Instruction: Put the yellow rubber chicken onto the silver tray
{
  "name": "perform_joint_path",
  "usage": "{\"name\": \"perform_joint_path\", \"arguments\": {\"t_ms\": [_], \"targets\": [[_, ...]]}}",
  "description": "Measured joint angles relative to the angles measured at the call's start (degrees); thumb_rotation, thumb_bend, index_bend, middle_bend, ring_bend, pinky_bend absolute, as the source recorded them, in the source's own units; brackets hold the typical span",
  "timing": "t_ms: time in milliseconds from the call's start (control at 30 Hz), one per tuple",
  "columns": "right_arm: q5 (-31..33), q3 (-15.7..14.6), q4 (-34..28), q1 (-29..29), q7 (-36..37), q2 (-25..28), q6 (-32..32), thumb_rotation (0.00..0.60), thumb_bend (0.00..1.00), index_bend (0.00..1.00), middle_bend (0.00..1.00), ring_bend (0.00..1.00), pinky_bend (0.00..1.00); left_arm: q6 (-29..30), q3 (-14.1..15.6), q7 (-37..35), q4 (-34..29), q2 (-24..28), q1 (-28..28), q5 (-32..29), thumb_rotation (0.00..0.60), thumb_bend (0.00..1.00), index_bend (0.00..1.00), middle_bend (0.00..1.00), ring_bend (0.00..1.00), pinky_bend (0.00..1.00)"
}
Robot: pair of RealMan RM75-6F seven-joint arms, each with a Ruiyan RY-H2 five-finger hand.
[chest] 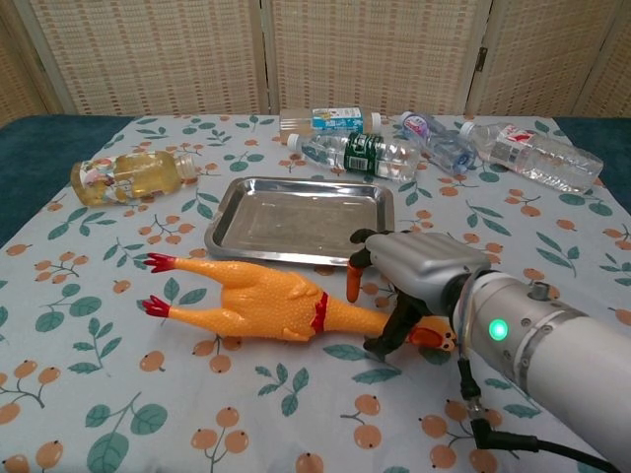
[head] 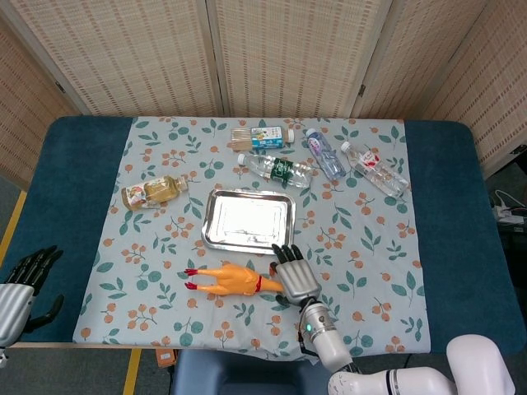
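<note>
Head view first: the yellow rubber chicken (head: 233,281) lay flat on the floral tablecloth (head: 156,239), just in front of the silver tray (head: 249,220) but not on it, red feet pointing to the left of the picture. The right hand (head: 294,274) sat over the chicken's neck end, fingers reaching up toward the tray's near edge. Couldn't tell from up there if it actually had a grip. The left hand (head: 20,288) was way off at the table's left edge, fingers apart, holding nothing. Behind the tray lay a few clear water bottles (head: 280,169) on their sides, plus a bottle of yellowish liquid (head: 153,191) off to the tray's left.

Chest view, much closer: the right hand (chest: 409,281) was down over the chicken's (chest: 266,301) neck, fingers (chest: 355,268) on the far side and the thumb on the cloth on the near side. It bracketed the neck, but the fingers looked loose, so I couldn't tell whether it was clamped or just cupping it. The chicken's head poked out by the wrist. The tray (chest: 237,222) sat just behind, nothing in it.
</note>
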Motion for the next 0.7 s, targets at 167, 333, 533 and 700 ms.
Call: {"name": "perform_joint_path", "arguments": {"t_ms": [167,333,533,700], "targets": [[0.3,-0.7,0.9,0.6,-0.6,-0.6,0.8,0.600,0.20,0.57,0.06,0.00,0.12,-0.2,-0.1,0.1,0.0,0.0,-0.1,-0.2,0.600,0.45,0.00,0.00,0.00,0.09],[1.5,-1.5,1.4,1.1,-1.6,-0.6,0.9,0.600,0.21,0.64,0.12,0.02,0.20,0.0,0.0,0.8,-0.4,-0.1,0.1,-0.1,0.600,0.45,0.00,0.00,0.00,0.09],[1.3,-1.8,1.7,1.3,-1.7,-0.6,1.6,0.600,0.26,0.77,0.31,0.34,0.65,-0.4,-0.2,1.1,-0.4,-0.2,0.0,-0.8,0.600,0.45,0.00,0.00,0.00,0.09],[-2.3,-1.7,1.2,0.9,1.9,-0.2,2.2,0.600,0.32,0.84,0.48,0.56,0.86,-0.4,-0.3,1.2,-0.4,-0.3,0.0,-0.8,0.600,0.45,0.00,0.00,0.00,0.09]]}}
